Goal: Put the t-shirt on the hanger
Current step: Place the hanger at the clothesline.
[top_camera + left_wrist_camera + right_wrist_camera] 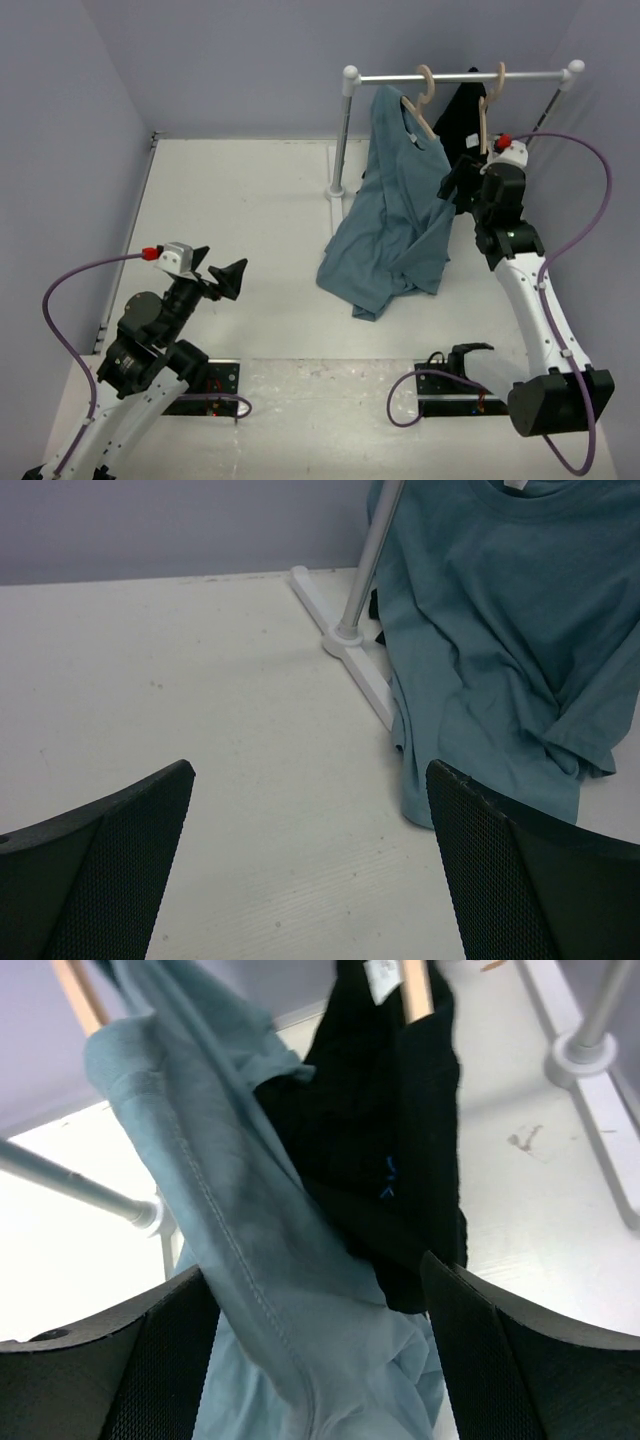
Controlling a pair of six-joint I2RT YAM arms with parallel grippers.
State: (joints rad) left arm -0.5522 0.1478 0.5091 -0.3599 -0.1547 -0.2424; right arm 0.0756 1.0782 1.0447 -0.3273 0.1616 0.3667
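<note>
The t-shirt [395,215], dusty blue-grey, hangs at the neck from the hanger [428,85], a pale wooden one hooked over the white rail [460,76] at the far side of the worktop [240,200]. The cloth slumps down in folds and its lower part lies pooled on the worktop beside the rack's upright post [343,140]. Just to the right on the same rail, a second hanger [490,105] carries a black garment [462,112].

My right arm [530,280] reaches up to the shirt's right edge. The right jaws are spread wide and grip nothing. In the right wrist view blue and black cloth fill the gap between them, but I cannot tell whether they touch it.

My left arm [150,330] is raised at the near left, well apart from the shirt. The left jaws are also spread wide and empty, over bare worktop.
</note>
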